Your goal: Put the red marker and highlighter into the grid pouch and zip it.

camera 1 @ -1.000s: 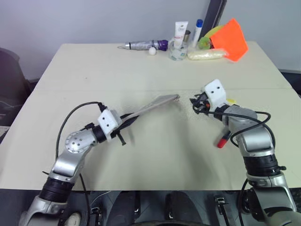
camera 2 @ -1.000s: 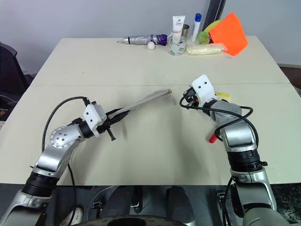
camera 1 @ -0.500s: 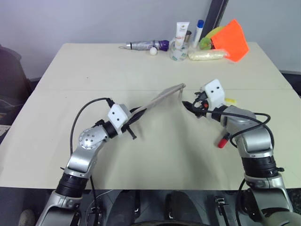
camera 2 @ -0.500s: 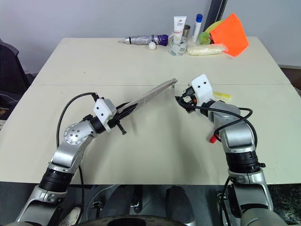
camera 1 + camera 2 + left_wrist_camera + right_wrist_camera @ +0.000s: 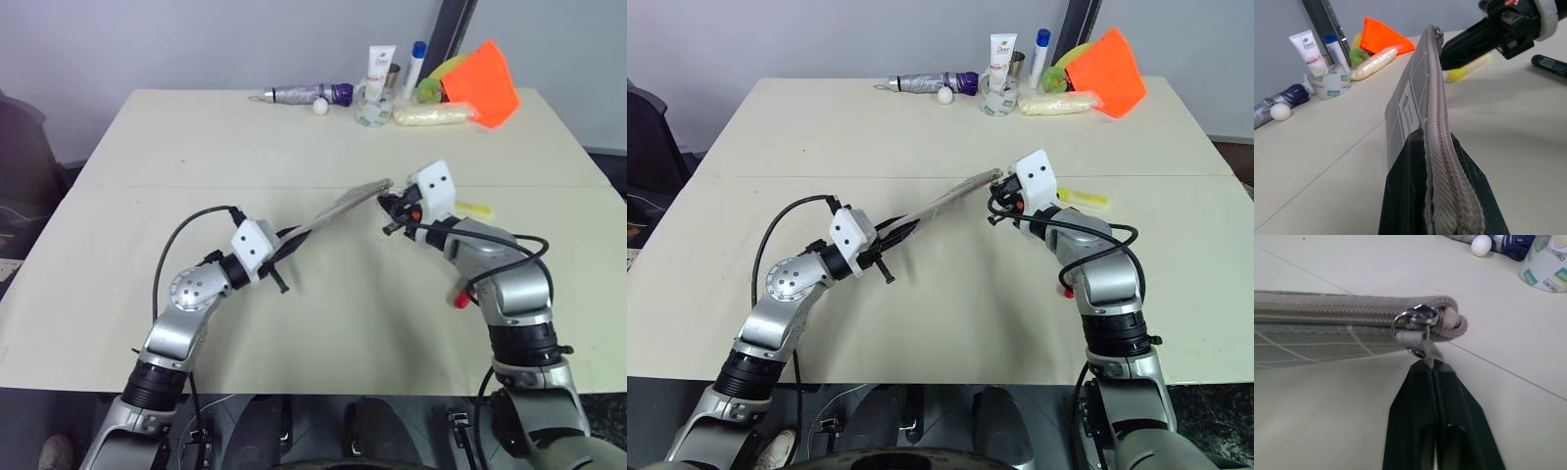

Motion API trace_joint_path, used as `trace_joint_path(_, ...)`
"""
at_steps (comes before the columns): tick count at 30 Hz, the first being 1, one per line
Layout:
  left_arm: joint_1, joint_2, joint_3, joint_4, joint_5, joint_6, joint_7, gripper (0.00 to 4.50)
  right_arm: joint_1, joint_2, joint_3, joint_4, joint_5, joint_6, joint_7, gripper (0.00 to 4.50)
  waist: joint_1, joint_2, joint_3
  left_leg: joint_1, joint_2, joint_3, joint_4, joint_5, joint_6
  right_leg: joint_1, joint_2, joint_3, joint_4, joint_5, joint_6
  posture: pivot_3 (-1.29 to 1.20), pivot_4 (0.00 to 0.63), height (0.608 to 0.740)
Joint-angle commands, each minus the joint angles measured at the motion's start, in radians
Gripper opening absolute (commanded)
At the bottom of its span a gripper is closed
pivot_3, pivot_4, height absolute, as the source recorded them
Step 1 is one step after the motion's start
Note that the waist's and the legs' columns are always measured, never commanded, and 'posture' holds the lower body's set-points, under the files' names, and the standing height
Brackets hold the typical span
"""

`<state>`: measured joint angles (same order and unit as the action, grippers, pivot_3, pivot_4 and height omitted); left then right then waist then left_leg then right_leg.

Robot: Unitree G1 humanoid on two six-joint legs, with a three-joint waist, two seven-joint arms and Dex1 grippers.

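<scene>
Fingers of right gripper (image 5: 1434, 369) pinching zipper tab of soft, floppy grid pouch (image 5: 940, 206); left gripper (image 5: 1442, 161) clamping opposite end.

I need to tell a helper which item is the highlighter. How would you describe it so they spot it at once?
On the beige table, look beside the right gripper, on the side away from the grey grid pouch. The highlighter lies flat there: slim and pale yellow. The red marker nearby is chunkier and red, and the pale packet sits far back by the orange thing.

Left hand (image 5: 294, 235) clamped shut, right hand (image 5: 389, 205) pinched closed, arms converging
</scene>
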<state>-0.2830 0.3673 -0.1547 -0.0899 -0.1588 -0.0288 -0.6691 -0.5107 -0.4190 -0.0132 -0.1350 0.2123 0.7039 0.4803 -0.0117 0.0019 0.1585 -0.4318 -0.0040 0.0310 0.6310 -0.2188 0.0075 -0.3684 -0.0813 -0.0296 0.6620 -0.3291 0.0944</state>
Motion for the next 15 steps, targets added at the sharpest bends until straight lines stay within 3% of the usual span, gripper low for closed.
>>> trace_joint_path(1, -0.019, -0.006, 0.001, -0.013, 0.008, -0.022, -0.001, 0.0, -0.024, 0.0, -0.01, -0.051, 0.017, -0.012, 0.003, 0.02, 0.0, 0.0, 0.0, 0.0, 0.0, 0.0, 0.0, 0.0, 0.0, 0.0, 0.0, 0.0, 0.0, 0.0, 0.0, 0.0, 0.15, 0.74)
trace_joint_path(15, -0.064, -0.134, -0.043, 0.099, 0.093, -0.005, 0.103, 0.0, 0.033, -0.086, 0.248, -0.348, 0.063, 0.052, 0.218, 0.02, 0.001, -0.003, 0.002, 0.0, 0.0, 0.0, 0.0, 0.0, 0.0, 0.0, 0.0, 0.0, 0.0, 0.0, 0.0, 0.0, 0.15, 0.74)
